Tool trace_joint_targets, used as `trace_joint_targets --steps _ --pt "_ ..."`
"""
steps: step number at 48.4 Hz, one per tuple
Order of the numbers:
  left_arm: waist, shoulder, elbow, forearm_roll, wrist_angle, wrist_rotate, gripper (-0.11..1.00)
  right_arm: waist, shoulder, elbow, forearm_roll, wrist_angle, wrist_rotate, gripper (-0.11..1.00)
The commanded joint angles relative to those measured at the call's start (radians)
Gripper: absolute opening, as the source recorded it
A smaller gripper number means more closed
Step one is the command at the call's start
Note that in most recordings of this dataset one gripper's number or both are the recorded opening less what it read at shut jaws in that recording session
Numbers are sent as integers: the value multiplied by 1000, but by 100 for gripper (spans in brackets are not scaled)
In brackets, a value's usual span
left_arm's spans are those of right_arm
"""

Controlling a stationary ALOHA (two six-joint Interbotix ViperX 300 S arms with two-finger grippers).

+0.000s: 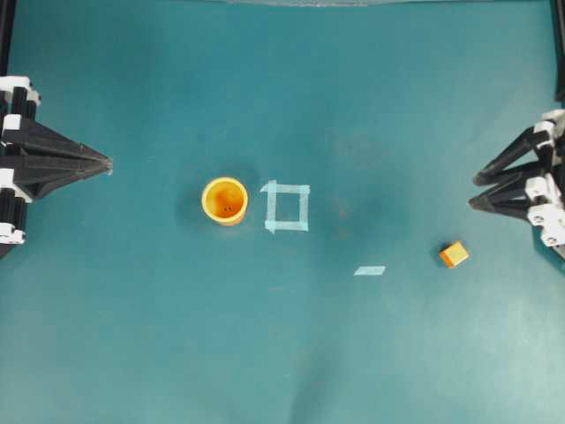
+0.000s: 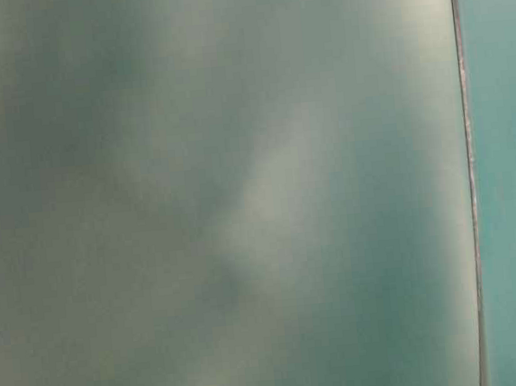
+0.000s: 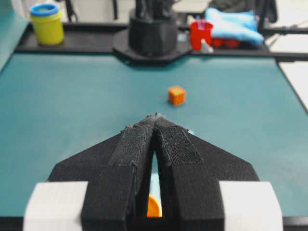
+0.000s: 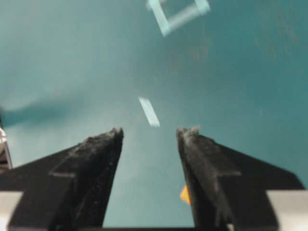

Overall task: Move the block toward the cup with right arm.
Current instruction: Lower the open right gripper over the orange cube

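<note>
Block and cup, well apart

We see the orange block [image 1: 454, 254] lying askew near the right edge; the yellow-orange cup [image 1: 224, 200] stands upright mid-table.

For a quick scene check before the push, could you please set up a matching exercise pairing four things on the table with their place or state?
Things:
1. block
2. cup
3. left gripper
4. right gripper

Places or states:
A. fingers spread apart, nothing between them
B. just left of the tape square, upright
C. fingers pressed together to a point
D. right of the tape strip, near the right arm

Pairs: 1-D, 2-B, 3-C, 4-A
</note>
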State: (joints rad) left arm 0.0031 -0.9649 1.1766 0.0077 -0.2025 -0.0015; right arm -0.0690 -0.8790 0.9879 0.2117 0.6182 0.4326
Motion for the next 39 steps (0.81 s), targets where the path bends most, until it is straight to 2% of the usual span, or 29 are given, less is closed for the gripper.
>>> trace_joint_targets --steps 1,9,13,26,35,39 --pt "-2 8 -26 2 -3 2 0 -3 31 -28 2 26 37 56" --pt "-2 8 -26 2 -3 2 0 -3 107 -29 0 54 149 57" --pt "-2 8 -26 2 -3 2 0 -3 160 -31 -3 55 184 57" --pt "-2 8 -26 3 2 2 0 31 368 -81 -5 72 232 57" --pt "-2 8 -26 2 9 2 0 48 477 -141 -8 161 255 57" --pt "-2 8 -26 2 14 0 0 58 503 -156 -23 187 293 57"
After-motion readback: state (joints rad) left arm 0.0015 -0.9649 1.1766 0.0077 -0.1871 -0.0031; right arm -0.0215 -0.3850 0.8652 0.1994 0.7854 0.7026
